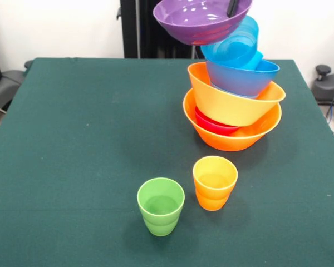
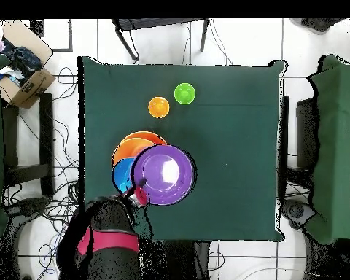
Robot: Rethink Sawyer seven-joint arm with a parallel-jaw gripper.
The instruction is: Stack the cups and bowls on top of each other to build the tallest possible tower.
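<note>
Jaws closed on a rim, mostly cut off above the purple bowl held over the tower.

Leaning tower, purple bowl held over it, green cup, orange cup apart

Two cups, perhaps six bowls

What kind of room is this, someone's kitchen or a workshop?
Most likely a robot lab, not a kitchen: a robot arm stands at a green-covered table, cables trail over the tiled floor, and the plastic bowls look like test props.
</note>
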